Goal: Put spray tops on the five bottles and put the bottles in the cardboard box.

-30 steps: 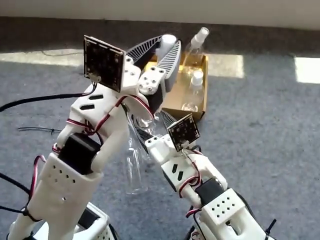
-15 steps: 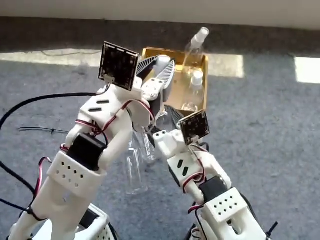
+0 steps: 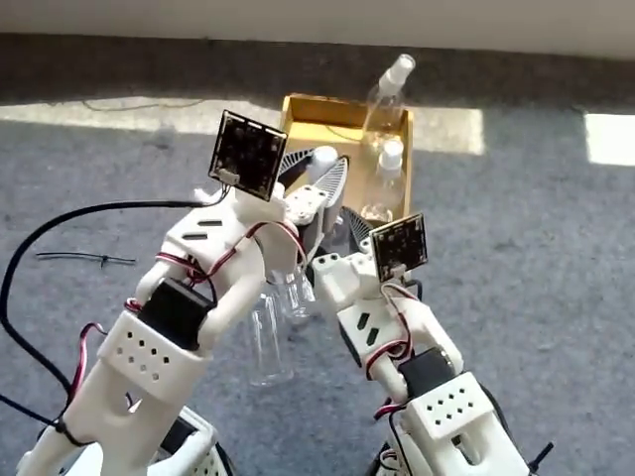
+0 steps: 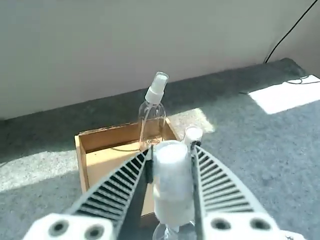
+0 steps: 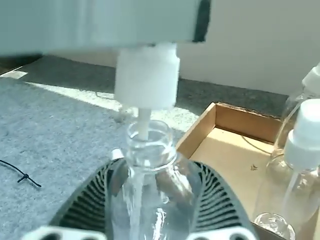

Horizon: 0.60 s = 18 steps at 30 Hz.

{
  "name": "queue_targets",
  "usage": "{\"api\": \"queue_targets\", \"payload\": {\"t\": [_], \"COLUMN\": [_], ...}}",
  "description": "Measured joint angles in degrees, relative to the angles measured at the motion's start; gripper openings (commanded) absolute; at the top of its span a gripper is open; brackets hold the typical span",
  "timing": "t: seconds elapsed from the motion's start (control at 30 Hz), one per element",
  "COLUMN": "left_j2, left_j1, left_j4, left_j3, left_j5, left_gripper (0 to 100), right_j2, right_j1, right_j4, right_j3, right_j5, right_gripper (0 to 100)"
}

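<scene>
High view: releasing a white spray top (image 3: 322, 157) from the left gripper (image 3: 319, 171), just in front of the cardboard box (image 3: 298, 107); showing two capped bottles (image 3: 385, 178) standing in that box and a bare bottle (image 3: 266, 342) standing on the carpet (image 3: 516, 248) between the arms.

Left wrist view: opening both fingers around the spray top (image 4: 172, 180), with the box beyond.

Right wrist view: gripping an open clear bottle (image 5: 150, 200) in the right gripper (image 5: 152, 167), closed around its body; hanging the top's tube inside the neck, cap not yet seated.

an indoor room floor: grey carpet (image 3: 516, 258), plain wall (image 4: 100, 50), sunlit patches (image 3: 610, 137).
</scene>
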Motion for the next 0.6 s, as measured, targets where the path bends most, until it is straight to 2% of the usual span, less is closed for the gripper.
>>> {"api": "queue_targets", "payload": {"t": [0.23,0.43,0.6], "left_j2": [-4.0,-4.9,-2.4], "left_j1": [-0.1,-4.5,-4.5], "left_j4": [7.5,7.6,7.6], "left_j3": [-2.2,-4.9,-4.9], "left_j5": [-0.1,-3.4,-3.5], "left_gripper": [14,14,14], "right_j2": [0.0,0.0,0.0], "right_j1": [0.3,0.3,0.3], "right_j4": [0.0,0.0,0.0], "right_j3": [0.0,0.0,0.0], "right_j5": [0.0,0.0,-0.2], "right_gripper": [0.4,0.4,0.4]}}
